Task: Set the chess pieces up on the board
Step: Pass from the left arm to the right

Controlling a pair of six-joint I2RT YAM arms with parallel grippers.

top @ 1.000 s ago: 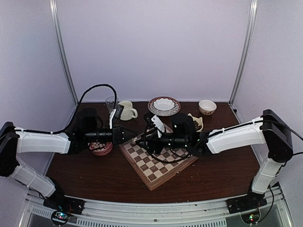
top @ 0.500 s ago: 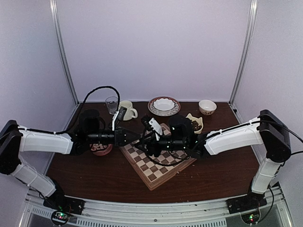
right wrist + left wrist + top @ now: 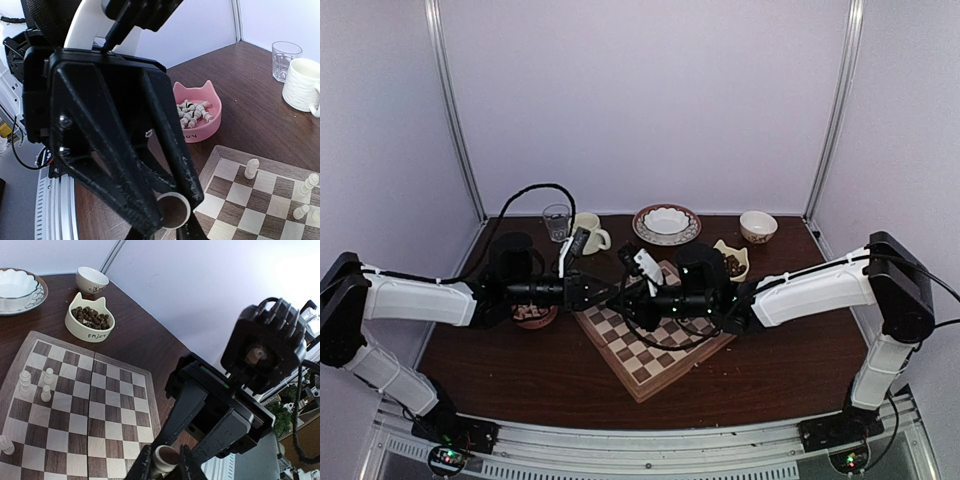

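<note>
Since a second ago my left end effector (image 3: pixel 164 469) has barely moved, and my right end effector (image 3: pixel 165 233) has drawn its jaws together, so the two tips now meet. Between them sits one chess piece (image 3: pixel 173 208). It is pale cream wood with a round end and a dark disc in the middle of that end. My right end effector pinches it, and my left is letting go of it on the opposite side. Both hang well above the board's left edge.

Below them the board lies turned at an angle, with tan and dark brown squares inside a pale rim. Four pale chessmen (image 3: pixel 46 384) stand on it beyond my left tip. The pink bowl, behind my left end effector, holds a heap of cream chessmen (image 3: pixel 192 111). A cream bowl (image 3: pixel 90 332) of dark bits sits on the counter (image 3: pixel 250 115) past the board.
</note>
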